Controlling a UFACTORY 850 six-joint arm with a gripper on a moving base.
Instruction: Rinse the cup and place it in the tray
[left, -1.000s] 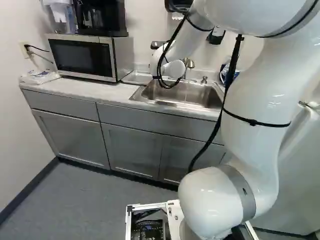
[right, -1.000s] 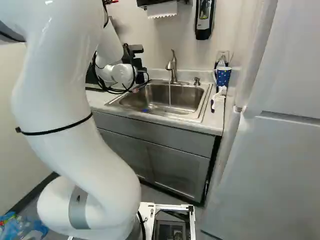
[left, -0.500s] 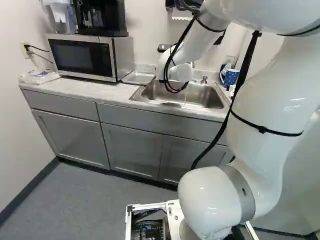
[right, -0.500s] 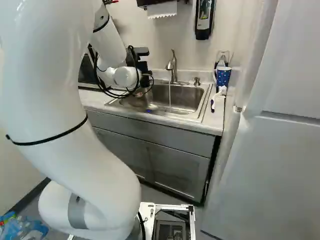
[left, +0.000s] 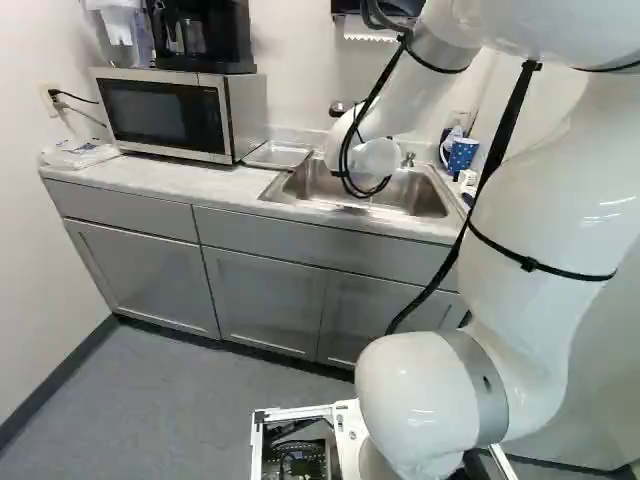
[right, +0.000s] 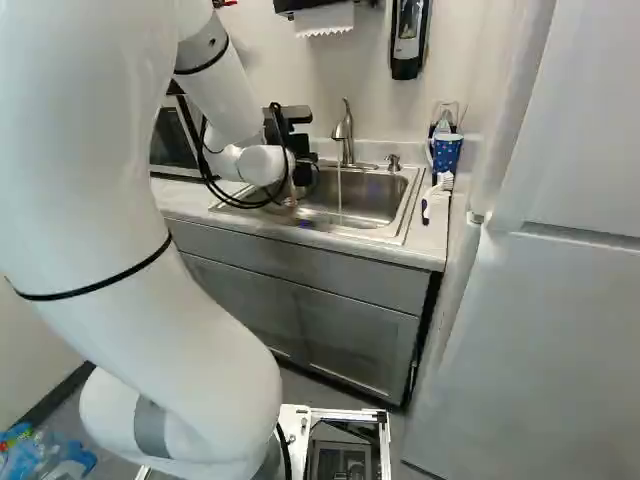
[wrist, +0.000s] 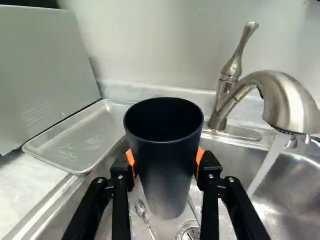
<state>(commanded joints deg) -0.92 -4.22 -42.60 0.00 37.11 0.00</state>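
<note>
In the right base view my gripper hangs over the sink's near-left part, partly hidden by the wrist and cables. The wrist view shows the gripper shut on a dark, upright cup, an orange pad on either side. Behind and beside the cup stands the metal faucet; a water stream falls from it into the sink, apart from the cup. A shallow metal tray lies on the counter beside the sink, on the cup's other side.
A spoon and the drain are in the sink below the cup. The microwave stands by the tray. Right of the sink are a blue dotted cup and a brush. A soap dispenser hangs on the wall.
The arm has swung to the right over the sink, nearer the faucet, and the held cup has gone with it. The base has not moved.
</note>
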